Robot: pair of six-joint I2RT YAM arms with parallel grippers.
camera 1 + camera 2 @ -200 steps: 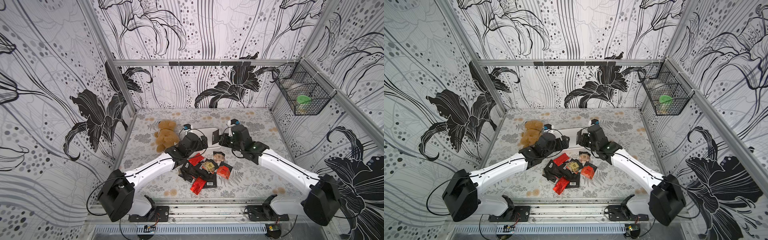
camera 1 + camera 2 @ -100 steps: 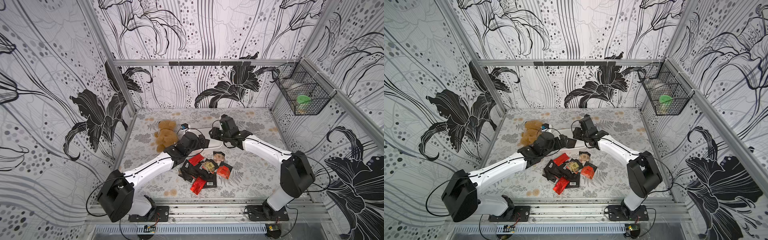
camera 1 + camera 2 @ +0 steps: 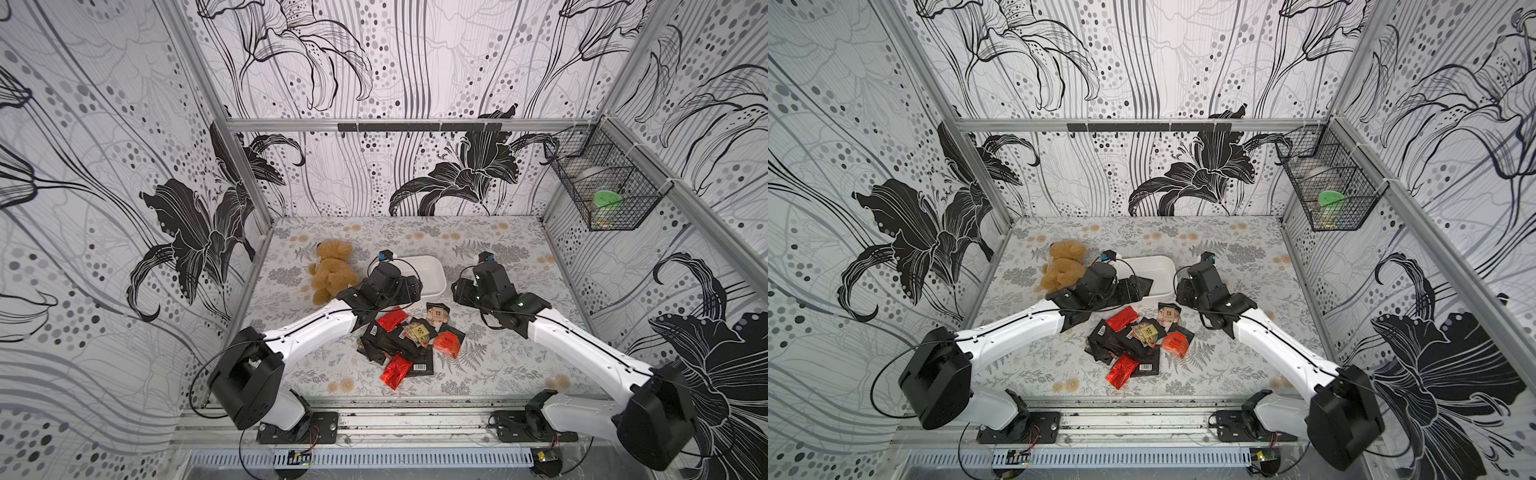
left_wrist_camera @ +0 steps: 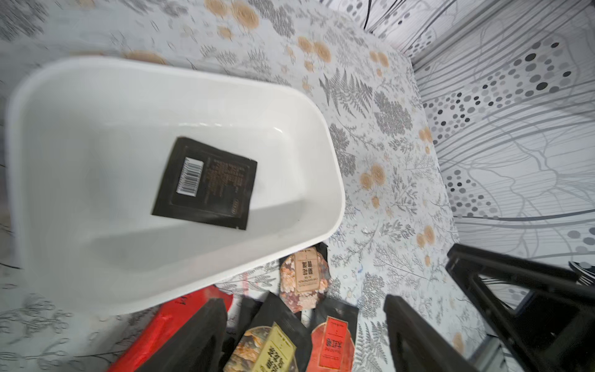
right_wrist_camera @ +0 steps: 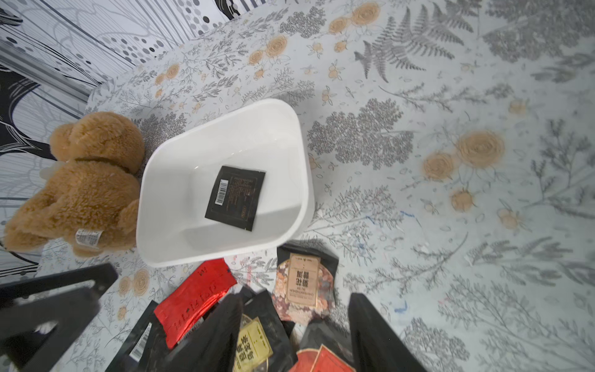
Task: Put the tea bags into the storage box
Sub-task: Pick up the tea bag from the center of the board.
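Closest to me, the left arm [image 3: 307, 328] and the right arm [image 3: 582, 353] rise from the rail [image 3: 415, 419] at the front edge of the desk [image 3: 498, 361] and reach away over its flowered cover. Between them lies a heap of tea bags [image 3: 407, 345], overlapping one another. Most are black. There is a red foil sachet [image 3: 397, 370] at the near edge and an orange-labelled sachet [image 3: 448, 343] on the right side. A tan flowered sachet [image 5: 302, 286] lies at the far edge, just short of the box wall.

Past the heap, the left claw [image 4: 302, 309] hangs over the strip where the heap meets the storage box [image 3: 432, 266]. Its fingers [image 4: 199, 338] are spread wide with nothing pinched between them. The right claw [image 5: 296, 299] hangs near the box's right near corner, over the heap's far edge, likewise spread and empty. Neither claw touches the desk.

Beyond them the storage box sits flat on the desk, and one black tea bag [image 4: 206, 183] with a white barcode lies flat on its floor. A brown teddy bear [image 3: 332, 270] sits snug against the box's left end. Farthest off, a black wire basket [image 3: 602, 195] hangs on the right wall, with a green lid [image 3: 606, 198] showing through the mesh.
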